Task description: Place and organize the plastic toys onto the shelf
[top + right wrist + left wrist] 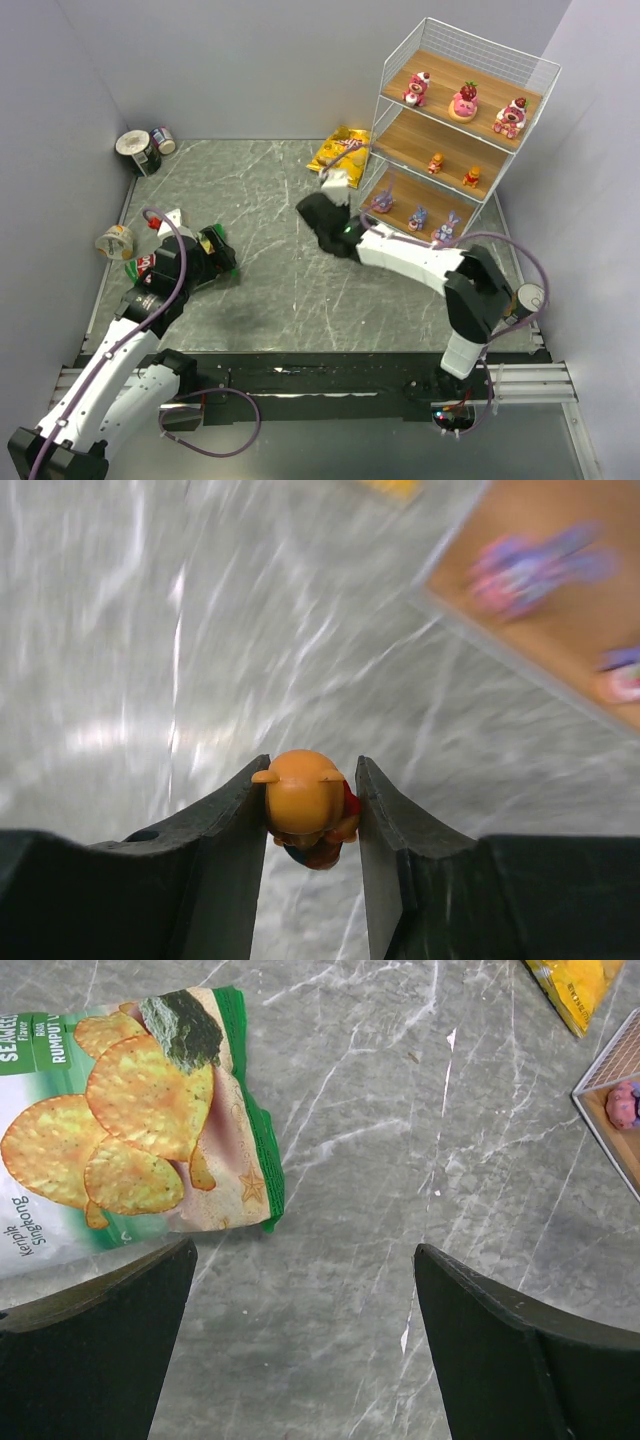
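Here's the small orange toy [302, 802], caught in the right gripper [310, 780]: round smooth orange head with two little ears, a bit of red at the neck, and a darker body tucked below. The two black fingers [225, 830] press on either side of the head, so the jaws pinch the toy. It hangs over the grey marbled table [270, 230], just left of the shelf's [402, 142] lowest board. From above, the right gripper [318, 212] sits near the middle of the table, a little toward the far side, and the toy itself can't be made out from there.

On to the shelf at far right, a white wire frame with three wooden boards. The top board carries three pink-and-red strawberry toys [464, 101] in a row. The middle board has two orange toys [436, 163], like the held one, toward its right half. The bottom board has three purple-pink toys [419, 217]; two of them [530, 560] show as a blur in the right wrist view.

Just left of the shelf lies a yellow chip bag [340, 150]. Over on the left, the left gripper [303, 1260] hovers with its jaws spread wide and nothing between them. A green chip bag [130, 1130] lies flat just beyond its left finger. Two cans [140, 150] stand in the far left corner, and another can [115, 240] is at the left edge.
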